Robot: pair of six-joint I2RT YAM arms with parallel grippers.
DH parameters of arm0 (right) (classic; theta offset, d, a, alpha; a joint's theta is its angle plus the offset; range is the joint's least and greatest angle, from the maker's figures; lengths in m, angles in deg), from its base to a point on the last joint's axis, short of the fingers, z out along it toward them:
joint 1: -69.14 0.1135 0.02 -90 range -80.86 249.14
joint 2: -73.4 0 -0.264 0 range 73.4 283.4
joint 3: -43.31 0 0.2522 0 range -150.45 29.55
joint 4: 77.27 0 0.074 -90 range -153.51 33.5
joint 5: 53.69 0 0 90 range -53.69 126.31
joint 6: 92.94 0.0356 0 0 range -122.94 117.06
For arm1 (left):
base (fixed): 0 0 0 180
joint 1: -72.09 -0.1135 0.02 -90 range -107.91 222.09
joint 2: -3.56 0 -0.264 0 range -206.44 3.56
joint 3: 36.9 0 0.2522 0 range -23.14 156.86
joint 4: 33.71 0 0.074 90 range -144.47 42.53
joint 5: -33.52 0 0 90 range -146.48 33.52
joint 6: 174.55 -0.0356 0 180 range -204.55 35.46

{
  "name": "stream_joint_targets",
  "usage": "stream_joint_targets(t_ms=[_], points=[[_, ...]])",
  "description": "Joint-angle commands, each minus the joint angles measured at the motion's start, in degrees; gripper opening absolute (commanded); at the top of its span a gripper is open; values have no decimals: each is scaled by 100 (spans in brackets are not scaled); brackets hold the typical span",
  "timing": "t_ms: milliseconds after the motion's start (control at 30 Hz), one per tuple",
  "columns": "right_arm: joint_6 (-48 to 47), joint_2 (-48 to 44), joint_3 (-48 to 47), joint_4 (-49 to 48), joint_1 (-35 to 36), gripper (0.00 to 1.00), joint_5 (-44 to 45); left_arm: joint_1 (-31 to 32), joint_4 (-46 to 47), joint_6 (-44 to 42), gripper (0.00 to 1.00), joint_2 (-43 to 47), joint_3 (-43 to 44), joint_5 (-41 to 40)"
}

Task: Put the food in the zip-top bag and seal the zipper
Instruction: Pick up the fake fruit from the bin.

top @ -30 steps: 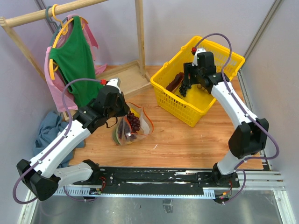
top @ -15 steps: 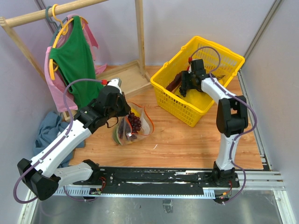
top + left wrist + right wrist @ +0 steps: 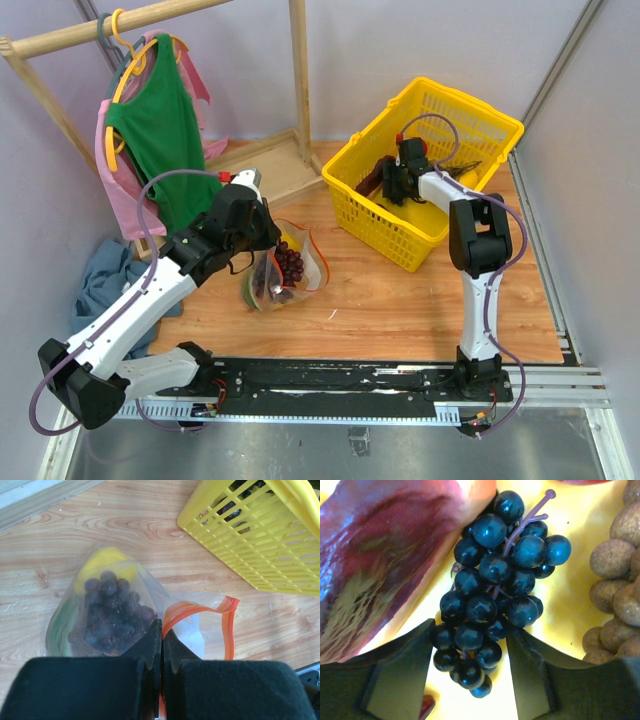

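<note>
- over the last second the right gripper [image 3: 470, 647] has sunk deeper into the yellow basket [image 3: 385, 232], with its arm folding in. its jaws now stand wide apart, straddling the lower end of a dark grape bunch [image 3: 495, 595] and gripping nothing yet.
- that looks like a pick about to close. the brownish bunch [image 3: 615, 580] lies just beside it.
- the left gripper [image 3: 161, 632] has not shifted. it is pinched tight on the zipper [image 3: 229, 630] of the zip-top bag [image 3: 192, 640], which lies on the table [image 3: 400, 300], unsealed, with bagged grapes [image 3: 112, 615] and a yellow pepper [image 3: 107, 562] inside.
</note>
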Motion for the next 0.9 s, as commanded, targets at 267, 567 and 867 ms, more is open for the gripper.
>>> stream_joint_targets(t_ms=[267,567,867], points=[[-270,-233,-110,192,-158,6,-8,-31,163,51,0,113,-38,7],[-735,-1587,296,484,-164,1,-75,-31,182,77,0,191,-21,58],[-490,-3123,979,832,-118,1,-603,-31,287,103,0,202,-114,150]])
